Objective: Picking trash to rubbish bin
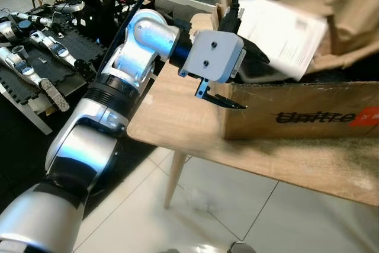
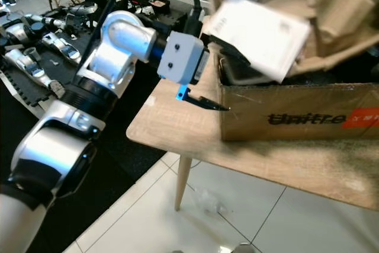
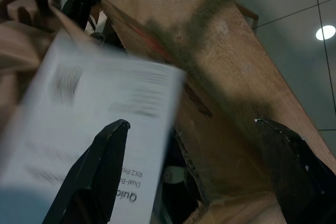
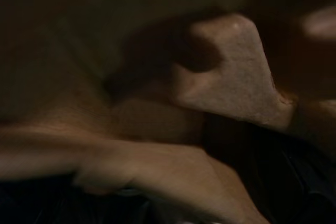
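A white printed paper sheet [image 1: 284,31] hangs blurred over the open top of a brown cardboard box [image 1: 296,114] marked with black lettering. The box stands on a light wooden table [image 1: 172,111]. My left gripper [image 1: 243,78] is open at the box's left corner, one finger over the rim and the other outside the front wall. In the left wrist view both fingers [image 3: 105,150] stand wide apart, and the sheet [image 3: 89,108] lies beyond them, not pinched. The right wrist view is dark and blurred, with brown cardboard pieces [image 4: 236,72] close up.
Brown packing cardboard [image 1: 349,4] fills the back of the box. A black foam mat with robot arm parts [image 1: 35,57] lies on a white table at the left. A crumpled clear wrapper [image 1: 198,199] lies on white tiles beside the table leg [image 1: 174,173].
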{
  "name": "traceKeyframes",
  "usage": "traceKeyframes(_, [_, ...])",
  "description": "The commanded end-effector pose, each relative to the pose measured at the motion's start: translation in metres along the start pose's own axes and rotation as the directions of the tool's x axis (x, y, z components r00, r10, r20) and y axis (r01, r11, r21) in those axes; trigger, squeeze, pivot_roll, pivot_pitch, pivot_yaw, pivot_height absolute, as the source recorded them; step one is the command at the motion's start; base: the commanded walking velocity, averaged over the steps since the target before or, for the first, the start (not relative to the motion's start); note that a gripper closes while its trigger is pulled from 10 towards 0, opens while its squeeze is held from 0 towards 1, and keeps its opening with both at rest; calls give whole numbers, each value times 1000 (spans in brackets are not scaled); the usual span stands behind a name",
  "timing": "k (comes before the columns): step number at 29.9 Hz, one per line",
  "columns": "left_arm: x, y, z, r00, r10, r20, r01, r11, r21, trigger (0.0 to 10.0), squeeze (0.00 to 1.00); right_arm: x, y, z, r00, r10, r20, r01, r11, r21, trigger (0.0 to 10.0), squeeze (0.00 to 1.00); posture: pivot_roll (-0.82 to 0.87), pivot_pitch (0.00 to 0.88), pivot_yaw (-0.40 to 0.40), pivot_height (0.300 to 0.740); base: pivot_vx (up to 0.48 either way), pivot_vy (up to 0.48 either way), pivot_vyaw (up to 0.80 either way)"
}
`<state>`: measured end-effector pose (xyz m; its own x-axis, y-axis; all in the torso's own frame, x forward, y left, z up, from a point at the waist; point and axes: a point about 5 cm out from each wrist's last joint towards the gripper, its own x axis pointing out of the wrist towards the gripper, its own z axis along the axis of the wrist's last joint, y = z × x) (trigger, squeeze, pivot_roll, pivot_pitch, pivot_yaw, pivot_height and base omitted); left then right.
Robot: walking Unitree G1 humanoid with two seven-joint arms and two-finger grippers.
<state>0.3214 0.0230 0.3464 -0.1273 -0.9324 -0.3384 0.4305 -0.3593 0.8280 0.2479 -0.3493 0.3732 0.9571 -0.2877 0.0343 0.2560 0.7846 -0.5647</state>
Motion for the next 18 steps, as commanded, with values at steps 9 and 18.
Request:
traceKeyframes(9, [4,-4,1,1000,-14,22,14,1000,3,10000,0,-9,9,-1,997,77,-23,-75,996,48,10000,59,-203,146,148,740,0,0,0])
traceKeyframes(18, [5,-2,3,999,-2,33,2,1000,3,10000,0,-8,11,-19,990,49,-132,-46,999,30,10000,0,-203,148,150,740,0,0,0])
